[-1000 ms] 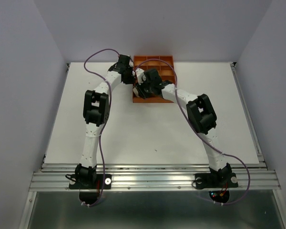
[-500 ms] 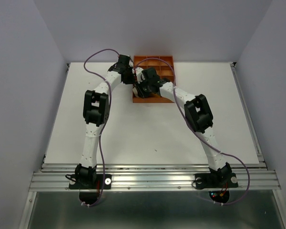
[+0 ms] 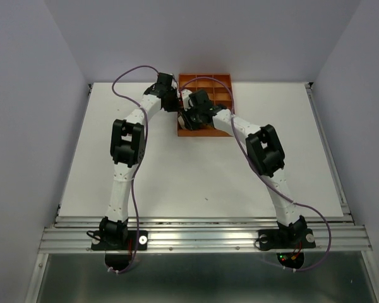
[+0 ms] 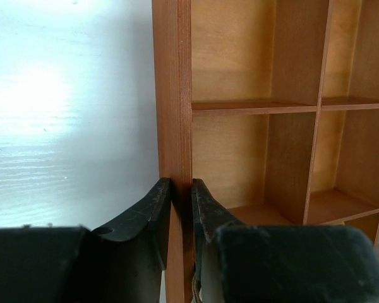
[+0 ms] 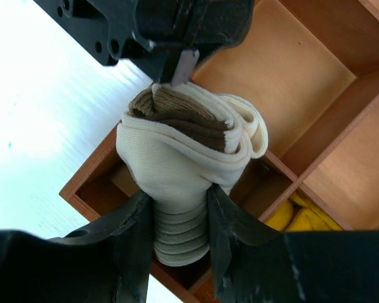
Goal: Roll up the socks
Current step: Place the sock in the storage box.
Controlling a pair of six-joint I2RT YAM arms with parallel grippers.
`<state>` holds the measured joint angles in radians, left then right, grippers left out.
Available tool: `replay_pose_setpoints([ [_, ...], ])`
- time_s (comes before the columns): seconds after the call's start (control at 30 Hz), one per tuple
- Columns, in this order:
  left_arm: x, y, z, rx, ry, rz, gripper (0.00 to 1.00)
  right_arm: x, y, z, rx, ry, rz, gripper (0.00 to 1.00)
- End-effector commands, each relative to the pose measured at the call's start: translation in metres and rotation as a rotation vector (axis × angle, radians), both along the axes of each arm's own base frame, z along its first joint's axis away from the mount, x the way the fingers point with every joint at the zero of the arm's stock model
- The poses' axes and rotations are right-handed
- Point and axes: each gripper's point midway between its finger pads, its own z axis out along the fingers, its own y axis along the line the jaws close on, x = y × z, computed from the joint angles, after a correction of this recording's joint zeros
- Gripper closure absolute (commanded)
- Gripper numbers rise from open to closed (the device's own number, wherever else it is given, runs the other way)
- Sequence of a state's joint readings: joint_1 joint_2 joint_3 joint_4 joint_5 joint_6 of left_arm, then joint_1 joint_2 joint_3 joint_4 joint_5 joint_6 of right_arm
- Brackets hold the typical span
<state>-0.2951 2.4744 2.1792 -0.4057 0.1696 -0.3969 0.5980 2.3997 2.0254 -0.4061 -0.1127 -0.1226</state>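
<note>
Sensibly, my left tool [image 4: 179, 184] pinched the tray [image 4: 174, 76] wall to steady it, my right tool [image 5: 179, 196] holding the rolled sock [image 5: 183, 145] above.

From above, cannot see the left-middle part of the tray [image 3: 216, 85]: buried under both wrists. Cannot pick out any sock there, too small. From the left wrist, loses the tray past the top and right edges, and the lower stretch of its outer wall behind the left gripper [image 4: 180, 189]. From the right wrist, cuts off the left gripper at the top edge. Hides the lower end of the rolled sock [image 5: 189, 151] inside the right gripper [image 5: 180, 208], and most of the mustard sock [image 5: 303, 218], one tray cell over, behind a finger and a divider.
</note>
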Motion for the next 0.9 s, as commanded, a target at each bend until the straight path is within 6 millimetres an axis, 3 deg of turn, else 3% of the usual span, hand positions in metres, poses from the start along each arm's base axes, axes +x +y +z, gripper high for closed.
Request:
replay_pose_setpoints([
  [0.0, 0.003, -0.005, -0.008, -0.035, 0.000, 0.020, 1.00, -0.080, -0.058, -0.067, -0.261, 0.316, -0.035, 0.99],
  [0.07, 0.003, -0.002, -0.007, -0.035, 0.002, 0.030, 1.00, -0.084, -0.069, -0.066, -0.297, 0.316, -0.081, 0.99],
  [0.27, 0.004, 0.002, -0.006, -0.038, 0.000, 0.041, 1.00, -0.093, -0.074, -0.069, -0.302, 0.354, -0.105, 0.99],
  [0.5, 0.004, 0.002, -0.006, -0.045, -0.004, 0.032, 1.00, -0.084, -0.083, -0.084, -0.360, 0.340, -0.165, 0.82],
  [0.63, 0.003, 0.000, -0.009, -0.051, 0.003, 0.023, 1.00, -0.071, -0.074, -0.072, -0.329, 0.294, -0.158, 0.76],
  [0.77, 0.002, -0.003, -0.011, -0.053, 0.003, 0.017, 1.00, -0.068, -0.061, -0.050, -0.243, 0.248, -0.113, 0.55],
  [0.87, 0.001, -0.004, -0.010, -0.052, 0.003, 0.015, 1.00, -0.064, -0.046, -0.029, -0.158, 0.207, -0.071, 0.47],
])
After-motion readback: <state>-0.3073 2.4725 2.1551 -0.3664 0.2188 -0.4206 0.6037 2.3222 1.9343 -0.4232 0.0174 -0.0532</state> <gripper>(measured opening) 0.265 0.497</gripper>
